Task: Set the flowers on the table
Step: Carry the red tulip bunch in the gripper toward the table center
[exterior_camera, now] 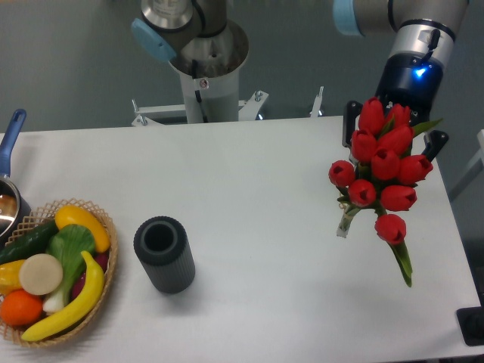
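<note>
The flowers (pixel 382 170), a bunch of red tulip buds with green stems and leaves, hang over the right side of the white table (pixel 265 181), buds towards the camera. My gripper (pixel 393 134) is behind the top of the bunch, with a black finger showing on each side. It holds the bunch, which hides the grip itself. A stem end (pixel 347 221) and a green leaf (pixel 403 261) point down towards the tabletop.
A black ribbed cylinder (pixel 164 254) stands front left of centre. A wicker basket (pixel 103 291) of fruit and vegetables sits at the front left corner. A pot with a blue handle (pixel 10 134) is at the left edge. The arm's base (pixel 206 72) stands behind the table.
</note>
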Controlling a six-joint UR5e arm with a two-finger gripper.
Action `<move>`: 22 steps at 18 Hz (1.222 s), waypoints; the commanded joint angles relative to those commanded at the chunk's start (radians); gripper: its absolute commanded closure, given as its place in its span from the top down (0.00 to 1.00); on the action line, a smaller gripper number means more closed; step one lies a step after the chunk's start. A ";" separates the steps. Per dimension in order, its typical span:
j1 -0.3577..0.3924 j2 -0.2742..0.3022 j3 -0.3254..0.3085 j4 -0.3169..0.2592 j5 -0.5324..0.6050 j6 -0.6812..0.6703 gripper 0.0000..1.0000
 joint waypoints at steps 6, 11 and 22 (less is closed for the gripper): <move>-0.032 0.024 -0.015 -0.006 0.196 -0.014 0.55; -0.063 0.086 -0.084 -0.005 0.353 -0.011 0.55; -0.251 0.055 -0.098 -0.009 0.819 -0.003 0.54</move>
